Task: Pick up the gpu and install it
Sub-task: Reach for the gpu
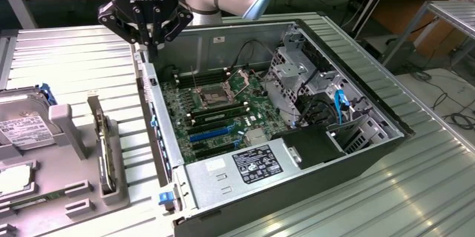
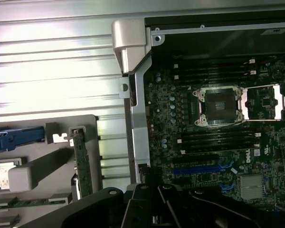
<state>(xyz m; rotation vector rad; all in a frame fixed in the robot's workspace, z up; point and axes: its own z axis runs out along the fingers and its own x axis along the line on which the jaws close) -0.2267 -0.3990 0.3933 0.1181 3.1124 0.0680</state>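
The gpu (image 1: pixel 105 149) stands on edge in a slot of the grey holder tray (image 1: pixel 68 128) at the exterior view's left, silver bracket end up. The wrist view shows it as a thin green-edged board (image 2: pixel 80 161) in the same tray. My gripper (image 1: pixel 152 52) hangs shut and holding nothing above the far corner of the open computer case (image 1: pixel 167 153), well beyond the gpu and apart from it. Its dark fingers (image 2: pixel 154 202) appear in the wrist view over the case wall. The motherboard's blue slot (image 1: pixel 215 133) lies bare inside the case.
A silver hard drive (image 1: pixel 26 128) and a memory stick (image 1: pixel 37 199) lie in the tray left of the gpu. Inside the case are the CPU socket (image 1: pixel 209 97), power supply (image 1: pixel 248 164) and drive cage (image 1: pixel 297 75). Ribbed metal table (image 1: pixel 82 64) surrounds all.
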